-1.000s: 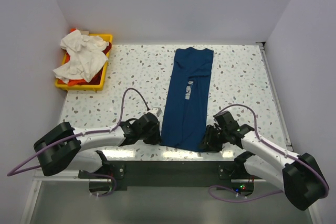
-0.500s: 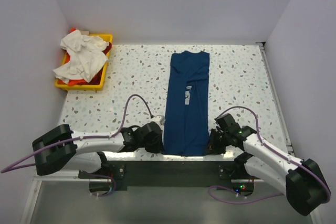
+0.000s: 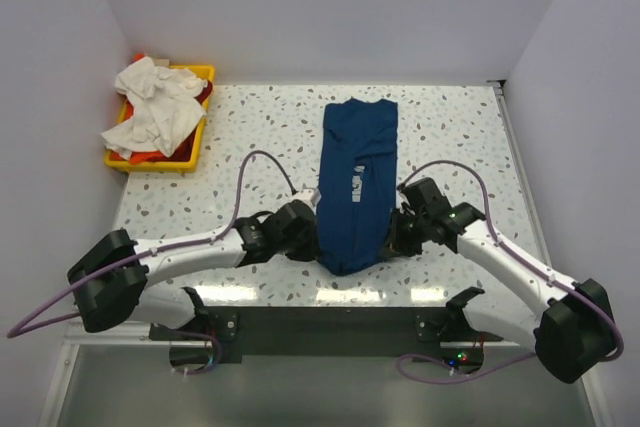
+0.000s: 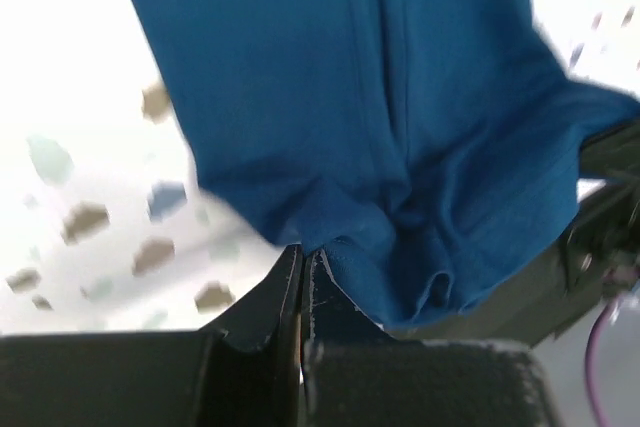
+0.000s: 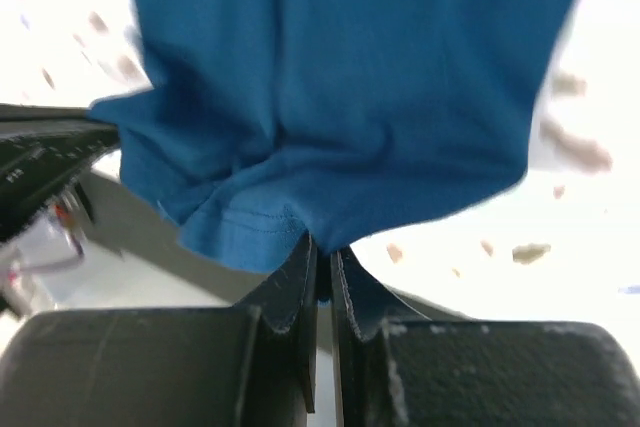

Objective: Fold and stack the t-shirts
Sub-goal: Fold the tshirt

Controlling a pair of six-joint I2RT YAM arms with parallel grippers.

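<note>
The navy blue t-shirt (image 3: 358, 182) lies lengthwise on the speckled table, folded into a narrow strip with its pale print showing. Its near hem is lifted off the table between my two grippers. My left gripper (image 3: 312, 237) is shut on the hem's left corner; in the left wrist view (image 4: 305, 252) the fabric (image 4: 400, 127) hangs from the closed tips. My right gripper (image 3: 393, 234) is shut on the hem's right corner; in the right wrist view (image 5: 322, 247) the blue cloth (image 5: 340, 97) drapes from it. White t-shirts (image 3: 152, 107) and orange-red ones (image 3: 150, 156) lie heaped in the tray.
A yellow plastic tray (image 3: 198, 142) stands at the table's far left, against the wall. The table's near edge (image 3: 330, 297) runs just behind my grippers, with the dark base rail below it. White walls close the table in on three sides.
Both grippers have risen and moved away from the near edge, carrying the shirt's near hem up and forward over the rest of the shirt. The shirt looks shorter.
</note>
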